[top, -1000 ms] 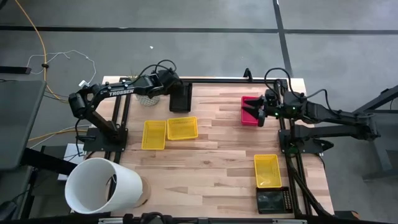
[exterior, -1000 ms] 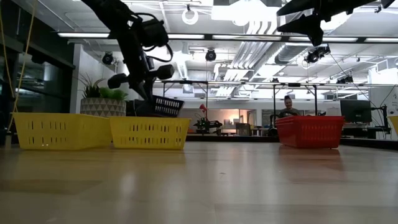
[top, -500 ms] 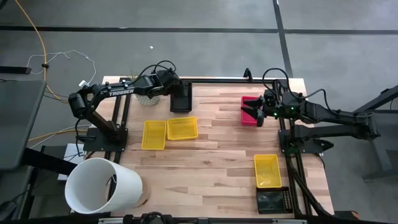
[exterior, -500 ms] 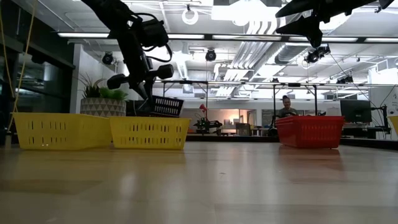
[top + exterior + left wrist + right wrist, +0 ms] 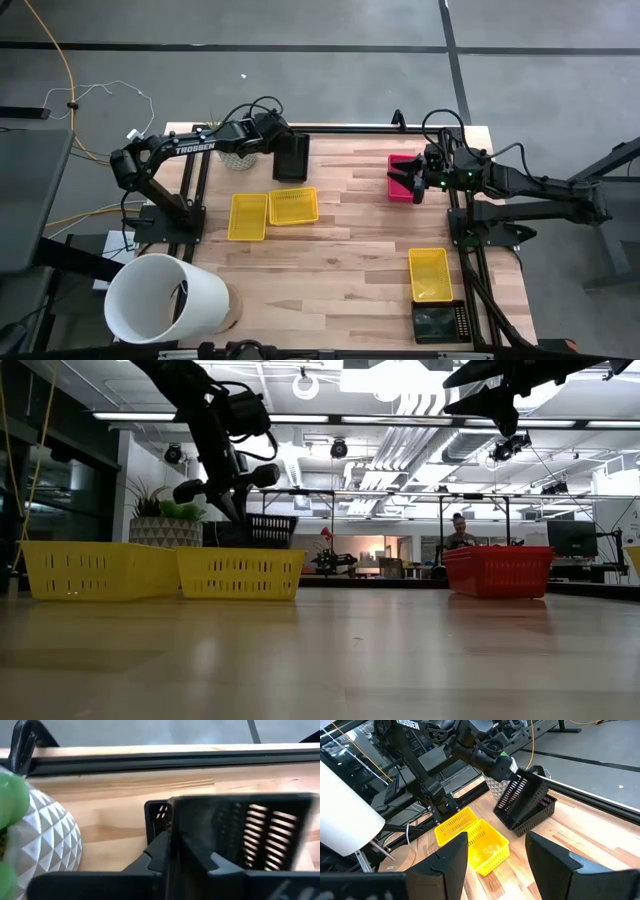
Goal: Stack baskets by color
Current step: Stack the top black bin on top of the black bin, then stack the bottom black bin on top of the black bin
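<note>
My left gripper [image 5: 282, 143] is at the far left of the table, slanting down over two black baskets [image 5: 291, 158]. The upper black basket [image 5: 519, 795] leans tilted on the lower black basket [image 5: 540, 816], which rests on the table. One wall of the upper basket stands between the parted fingers [image 5: 160, 852]. My right gripper [image 5: 413, 183] hovers open above the pink-red basket [image 5: 400, 166] at the far right and holds nothing. Two yellow baskets [image 5: 270, 211] sit side by side at mid left. A third yellow basket [image 5: 430, 273] lies near right. My left gripper has the upper black basket's end wall [image 5: 174, 840] between its parted fingers, one finger on each side, coming slanting down from the table's left. One finger lies right at the wall, and the other finger [image 5: 216, 862] stands off it. I cannot tell whether it touches. The basket's lower edge rests in the lower black basket.
A white-potted green plant [image 5: 35, 845] stands just left of the black baskets. A large white cylinder [image 5: 165, 298] lies at the near left corner. Another black basket [image 5: 440, 322] sits at the near right corner. Bare wood lies in the table's middle.
In the low view the black basket at my left gripper has swung from tilted to nearly level, its raised end dropping. Both arms have kept their places.
</note>
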`<state>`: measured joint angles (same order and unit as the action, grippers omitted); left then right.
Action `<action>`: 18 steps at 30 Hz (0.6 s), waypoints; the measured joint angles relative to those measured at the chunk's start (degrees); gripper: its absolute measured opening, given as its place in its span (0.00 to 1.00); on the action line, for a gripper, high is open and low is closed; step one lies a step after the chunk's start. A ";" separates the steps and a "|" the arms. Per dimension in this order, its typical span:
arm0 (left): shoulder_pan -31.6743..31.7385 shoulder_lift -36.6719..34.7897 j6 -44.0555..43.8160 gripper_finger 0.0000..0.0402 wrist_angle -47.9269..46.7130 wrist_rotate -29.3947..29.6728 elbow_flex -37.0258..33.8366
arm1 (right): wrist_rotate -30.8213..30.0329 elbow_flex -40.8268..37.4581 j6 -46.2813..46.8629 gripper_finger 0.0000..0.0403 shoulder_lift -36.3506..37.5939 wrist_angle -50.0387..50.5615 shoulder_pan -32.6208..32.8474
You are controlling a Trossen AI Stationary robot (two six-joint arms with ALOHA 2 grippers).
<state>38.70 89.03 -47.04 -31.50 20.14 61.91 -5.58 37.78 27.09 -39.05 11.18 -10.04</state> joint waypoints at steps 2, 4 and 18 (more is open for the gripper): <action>0.09 0.00 1.12 0.13 0.83 -0.02 0.00 | 0.00 0.00 -0.01 0.46 0.00 0.00 0.02; 0.14 0.00 2.16 0.18 1.61 -0.29 0.00 | 0.00 0.00 0.00 0.46 0.00 0.00 0.02; 0.55 0.00 12.70 0.43 2.29 -8.13 8.15 | -0.02 0.00 0.35 0.46 0.00 -1.05 0.02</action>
<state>39.24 89.03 -34.35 -29.21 12.01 70.06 -5.61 37.78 27.44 -39.05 10.13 -10.02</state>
